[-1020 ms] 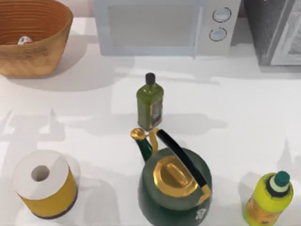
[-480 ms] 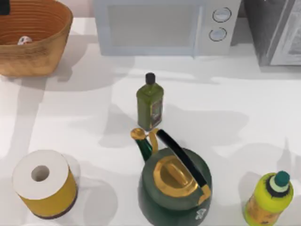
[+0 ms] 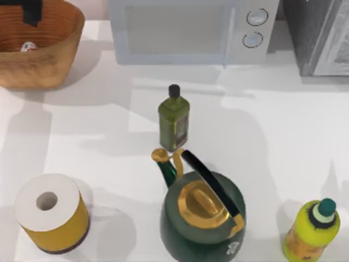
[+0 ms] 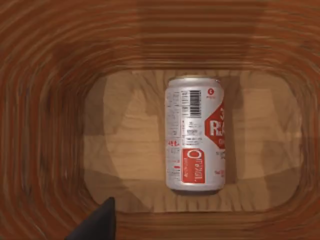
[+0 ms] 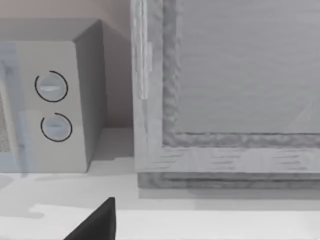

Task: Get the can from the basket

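Wicker dominates the upper left of the top view, where the basket (image 3: 52, 52), a broad orange-brown bowl with ribbed woven walls, now has the left gripper (image 3: 31, 11) over its mouth as a dark block at the frame's top edge; half a second ago only a sliver of it showed at the corner, and a second ago none. I judge this to mean the arm has arrived above the target and a descent into the basket is the step at hand. The can (image 3: 28, 47) lies on the basket floor, peeking over the rim in the top view; the left wrist view looks straight down on the can (image 4: 195, 134) lying on its side on smooth pale wood, ringed by dark ribbed weave. It is a short cylinder with a glossy white-and-red printed side, barcode uppermost, likely to roll if nudged along the floor. One dark fingertip (image 4: 97, 222) shows at the lower left of that view, well apart from the can; whether the fingers are spread or closed I cannot tell. The right arm is parked off the table, its wrist view facing the grey cabinet-like box and a dark fingertip (image 5: 97, 220) at lower left, its state equally unreadable.
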`<state>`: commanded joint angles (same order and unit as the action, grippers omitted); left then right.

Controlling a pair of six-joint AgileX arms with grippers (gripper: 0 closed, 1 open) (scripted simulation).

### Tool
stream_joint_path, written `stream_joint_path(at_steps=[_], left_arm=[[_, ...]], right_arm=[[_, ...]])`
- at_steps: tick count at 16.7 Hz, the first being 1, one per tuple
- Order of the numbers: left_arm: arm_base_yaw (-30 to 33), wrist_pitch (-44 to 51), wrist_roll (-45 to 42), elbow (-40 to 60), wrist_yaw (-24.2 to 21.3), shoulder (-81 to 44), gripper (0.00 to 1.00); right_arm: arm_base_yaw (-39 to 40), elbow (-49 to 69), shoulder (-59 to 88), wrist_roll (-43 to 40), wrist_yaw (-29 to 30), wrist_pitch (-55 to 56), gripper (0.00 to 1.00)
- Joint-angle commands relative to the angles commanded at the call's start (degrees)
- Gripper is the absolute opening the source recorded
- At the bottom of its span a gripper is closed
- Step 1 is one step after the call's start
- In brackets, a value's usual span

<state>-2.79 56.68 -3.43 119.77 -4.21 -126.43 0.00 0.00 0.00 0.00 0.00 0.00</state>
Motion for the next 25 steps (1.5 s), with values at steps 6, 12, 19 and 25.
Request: stream_joint_path(at_steps=[6, 12, 19, 25], left_arm=[[-0.49, 7.74, -0.79, 15.33, -0.45, -16.49, 1.0], [-0.14, 8.19, -0.85, 16.39, -0.48, -17.64, 1.0], [-0.09, 1.71, -0.44, 15.96, -0.44, -23.75, 1.0], [-0.06, 1.12, -0.43, 15.91, -0.45, -24.29, 0.85]], right_arm=[[0.0, 0.0, 0.0, 0.0, 0.0, 0.0, 1.0], [0.0, 0.0, 0.0, 0.0, 0.0, 0.0, 1.0], [0.0, 0.0, 0.0, 0.0, 0.0, 0.0, 1.0], [0.0, 0.0, 0.0, 0.0, 0.0, 0.0, 1.0]])
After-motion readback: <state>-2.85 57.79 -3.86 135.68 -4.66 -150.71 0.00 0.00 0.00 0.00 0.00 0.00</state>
